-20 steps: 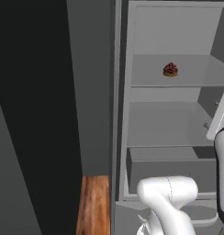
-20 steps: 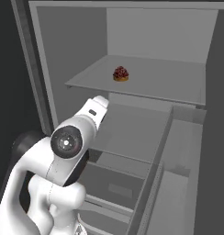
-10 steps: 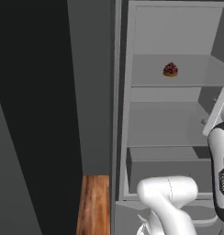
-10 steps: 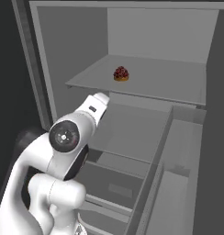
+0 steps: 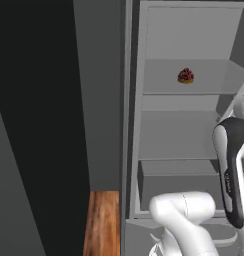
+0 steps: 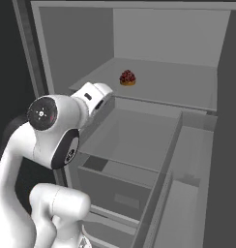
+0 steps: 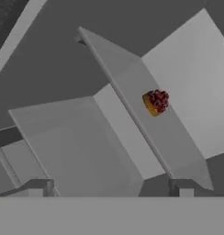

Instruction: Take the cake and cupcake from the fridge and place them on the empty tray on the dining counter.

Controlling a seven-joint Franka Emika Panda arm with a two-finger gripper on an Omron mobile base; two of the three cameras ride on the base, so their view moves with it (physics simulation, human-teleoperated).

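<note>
The fridge (image 5: 164, 135) stands open before me. On its upper shelf (image 6: 158, 85) sits the cake (image 5: 185, 76) (image 6: 127, 77), small, brown, with a dark red top. In the hand view the cake (image 7: 156, 102) lies ahead and right of centre, well beyond my gripper (image 7: 109, 187). The gripper is open, its fingertips (image 7: 38, 186) wide apart with nothing between them. My white hand (image 6: 93, 97) hovers at the left front of the fridge, just below the upper shelf's edge. The cupcake, the tray and the dining counter are out of view.
A bare grey middle shelf (image 6: 134, 138) and a closed drawer (image 5: 179, 182) lie below the cake. The open door with its shelves (image 6: 187, 193) stands to the right. A dark wall (image 5: 34, 125) and a strip of wooden floor (image 5: 101, 220) are on the left.
My arm has risen; its elbow has swung up and the hand has lifted a little toward the upper shelf. The cake has not moved and the gripper stays open.
</note>
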